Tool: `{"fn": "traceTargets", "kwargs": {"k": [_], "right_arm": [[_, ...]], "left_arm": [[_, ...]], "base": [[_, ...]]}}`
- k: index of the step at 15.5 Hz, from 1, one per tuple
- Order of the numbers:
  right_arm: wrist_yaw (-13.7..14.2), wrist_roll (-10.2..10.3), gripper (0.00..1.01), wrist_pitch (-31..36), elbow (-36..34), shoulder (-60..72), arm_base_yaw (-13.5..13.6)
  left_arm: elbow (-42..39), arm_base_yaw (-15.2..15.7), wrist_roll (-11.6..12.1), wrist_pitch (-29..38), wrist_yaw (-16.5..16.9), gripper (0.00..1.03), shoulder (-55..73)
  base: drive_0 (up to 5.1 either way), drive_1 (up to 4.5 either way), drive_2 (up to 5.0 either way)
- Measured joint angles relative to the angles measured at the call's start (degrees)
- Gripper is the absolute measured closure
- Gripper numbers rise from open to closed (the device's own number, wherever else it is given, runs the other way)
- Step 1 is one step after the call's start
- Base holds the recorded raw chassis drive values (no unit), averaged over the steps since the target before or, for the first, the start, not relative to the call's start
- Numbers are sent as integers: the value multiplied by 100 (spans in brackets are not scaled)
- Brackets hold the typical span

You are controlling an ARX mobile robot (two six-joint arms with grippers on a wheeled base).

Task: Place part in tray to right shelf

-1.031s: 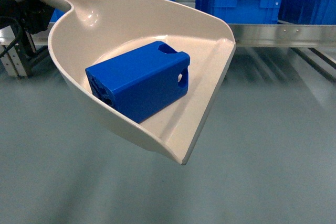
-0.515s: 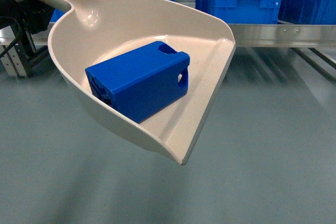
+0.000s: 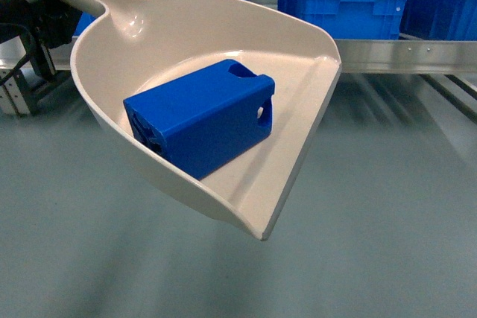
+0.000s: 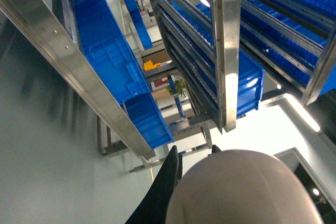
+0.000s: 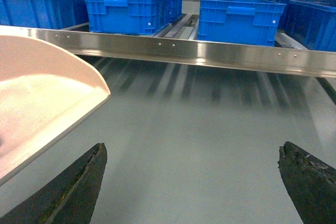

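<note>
Evidently the right tool (image 5: 191, 182) gapes wide and empty; left tool grips the tray.

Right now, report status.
Right gripper open, empty. Left gripper holding tray. Part lying in tray, airborne. Right shelf rail ahead, path clear.

Beige dustpan-shaped plastic tray (image 3: 186, 42): smooth, glossy, soft highlights on curved walls. Bright blue rectangular plastic part (image 3: 197, 113): matt, moulded, crisp edges. Stainless-steel shelf rail (image 5: 210, 53): brushed metal, satin sheen. Large blue ribbed plastic crates (image 5: 239, 17): semi-gloss. Grey floor (image 3: 387, 206): smooth, faintly reflective.
</note>
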Motion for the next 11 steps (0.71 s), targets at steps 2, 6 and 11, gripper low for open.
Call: {"fn": "traceTargets", "kwargs": {"k": [2,6,11], "right_arm": [[-11,0,3,0,0,0,0],[-9,0,3,2,0,-2,0],[-4,0,3,9,0,-2,-2]], "left_arm": [[0,20,7,-2,-9,91,0],[0,66,7,13,-57,91,0],[0,15,4,20,-24,91,7]], "base": [[159,281,-432],[298,168,-508],[324,155,-496]]}}
